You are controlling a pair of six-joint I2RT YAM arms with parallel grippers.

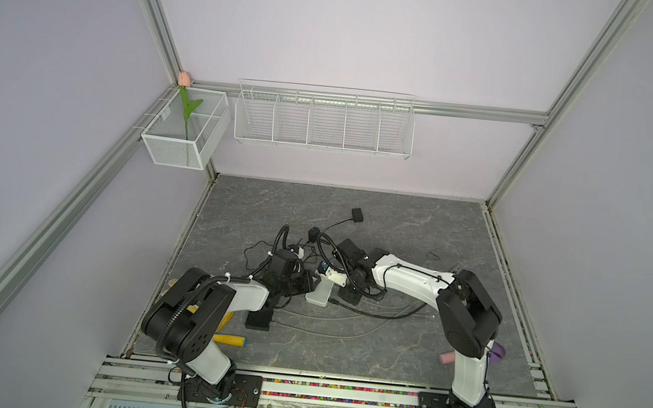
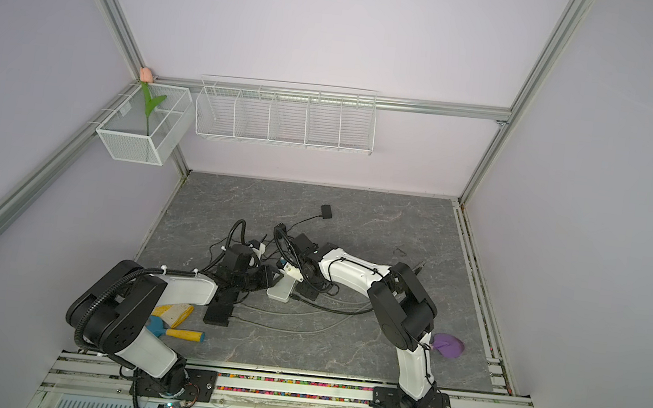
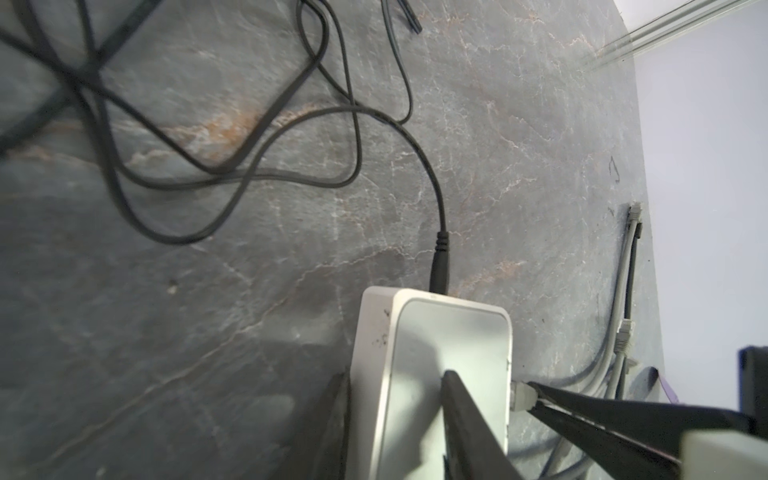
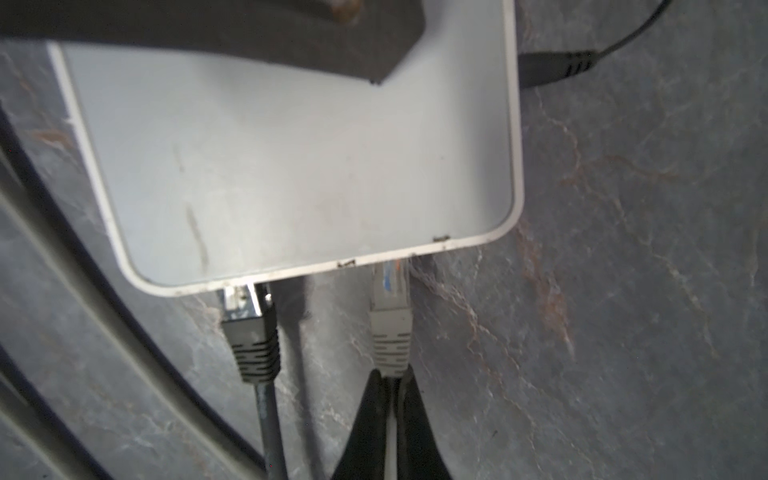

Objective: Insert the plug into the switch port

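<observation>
Right wrist view: the plug (image 4: 390, 320), with a grey boot and clear tip, points at the port side of the switch (image 4: 291, 166). Its tip reaches just under the white rim; how far in it sits cannot be told.
Right gripper (image 4: 392, 376): jaws pinched tight on the plug's tail end, where the boot meets its cable.
Left gripper (image 3: 395, 374): jaws part-way apart, straddling one long edge of the switch. One finger lies over its top face and the other stands just beside its side wall.
Switch, position: a flat white box lying on the table (image 1: 397, 230) near the middle, between the two wrists in both top views (image 1: 317, 295) (image 2: 279, 291).
Neighbour plug (image 4: 249, 332): dark grey, seated in the port beside the held plug, its cable trailing away from the switch.
Power lead (image 3: 438, 266): black, with its barrel end entering a short side of the switch. The rest of the lead loops loosely over the table.
Loose cables (image 1: 344, 328): grey, curving across the table on the near side of the switch.
Yellow-handled tool (image 1: 230, 339): lying flat near the left arm's base, well apart from the switch.
</observation>
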